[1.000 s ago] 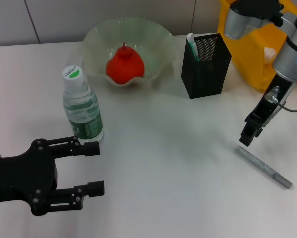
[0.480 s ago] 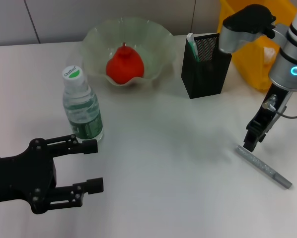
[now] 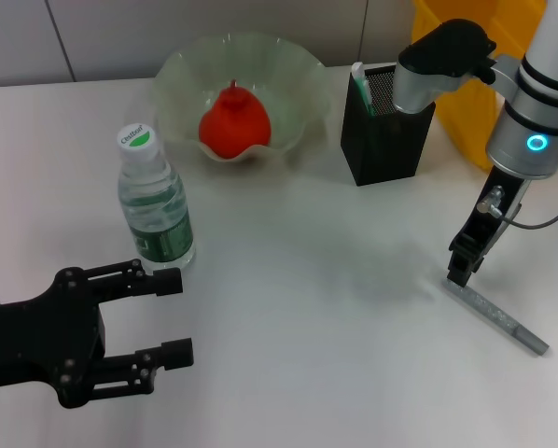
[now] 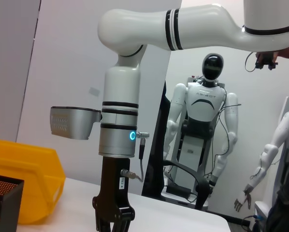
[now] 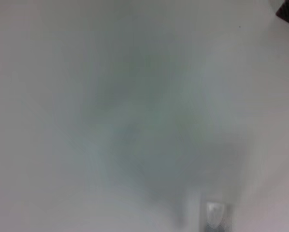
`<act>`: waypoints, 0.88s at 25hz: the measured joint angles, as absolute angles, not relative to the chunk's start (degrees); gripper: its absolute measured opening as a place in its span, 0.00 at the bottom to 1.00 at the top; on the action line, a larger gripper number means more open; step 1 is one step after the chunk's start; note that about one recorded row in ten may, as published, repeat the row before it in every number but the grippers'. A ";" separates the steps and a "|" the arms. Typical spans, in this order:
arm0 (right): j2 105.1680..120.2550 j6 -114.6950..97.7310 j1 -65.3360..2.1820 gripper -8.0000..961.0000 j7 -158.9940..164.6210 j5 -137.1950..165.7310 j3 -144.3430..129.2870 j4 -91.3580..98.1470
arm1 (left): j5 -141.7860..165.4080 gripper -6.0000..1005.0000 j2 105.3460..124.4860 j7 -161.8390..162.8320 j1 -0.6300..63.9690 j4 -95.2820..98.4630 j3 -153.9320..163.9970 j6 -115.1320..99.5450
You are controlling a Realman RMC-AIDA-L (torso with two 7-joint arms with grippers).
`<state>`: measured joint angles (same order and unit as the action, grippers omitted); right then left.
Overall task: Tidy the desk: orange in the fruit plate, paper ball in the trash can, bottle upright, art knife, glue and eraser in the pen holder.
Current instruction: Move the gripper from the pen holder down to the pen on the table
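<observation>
The right gripper [image 3: 461,272] hangs at the end of the knife [image 3: 495,317], its finger gap unclear. The left gripper [image 3: 172,317] gapes beside the bottle [image 3: 154,205].

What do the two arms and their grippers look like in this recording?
The left gripper is matte black, with a blocky bolted frame and two long flat fingers. The right arm is white and silver with black joint bands, a glowing cyan ring and a thin grey cable; the right gripper is slim and black.
</observation>
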<state>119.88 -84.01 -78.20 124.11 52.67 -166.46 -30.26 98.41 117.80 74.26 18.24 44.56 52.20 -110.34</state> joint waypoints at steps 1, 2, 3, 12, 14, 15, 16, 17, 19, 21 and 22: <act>119.88 -84.01 -78.20 0.29 124.10 52.66 -166.46 -30.26 | 98.41 0.72 117.80 74.26 18.24 44.56 52.20 -110.34; 119.88 -84.01 -78.20 0.27 124.30 52.67 -166.46 -30.27 | 98.42 0.72 117.79 74.26 18.20 44.56 52.20 -110.31; 119.88 -84.00 -78.20 0.25 124.36 52.67 -166.46 -30.31 | 98.43 0.72 117.78 74.26 18.18 44.56 52.21 -110.29; 119.88 -83.47 -78.18 0.25 124.61 52.83 -166.47 -30.37 | 98.59 0.72 117.82 74.23 18.19 44.49 52.20 -109.83; 119.88 -83.47 -78.16 0.25 124.61 52.83 -166.46 -30.05 | 98.57 0.72 117.79 74.09 18.19 44.09 52.20 -109.78; 119.88 -83.47 -78.16 0.25 124.61 52.83 -166.46 -30.05 | 98.57 0.72 117.79 74.09 18.19 44.09 52.20 -109.78; 119.88 -83.58 -78.18 0.25 124.62 52.84 -166.46 -29.78 | 98.56 0.72 117.75 73.96 18.19 43.96 52.20 -109.77; 119.88 -83.58 -78.18 0.26 124.62 52.84 -166.46 -29.78 | 98.55 0.72 117.73 73.83 18.19 43.89 52.13 -109.77; 119.88 -83.64 -78.21 0.26 124.61 52.92 -166.46 -29.63 | 98.57 0.72 117.74 73.71 18.19 43.86 51.97 -109.77; 119.88 -83.64 -78.29 0.27 124.61 53.18 -166.46 -29.44 | 98.67 0.72 117.78 73.62 18.19 43.86 51.59 -109.77; 119.88 -83.64 -78.31 0.27 124.67 53.35 -166.46 -29.38 | 98.76 0.72 117.80 73.60 18.17 43.85 51.36 -109.77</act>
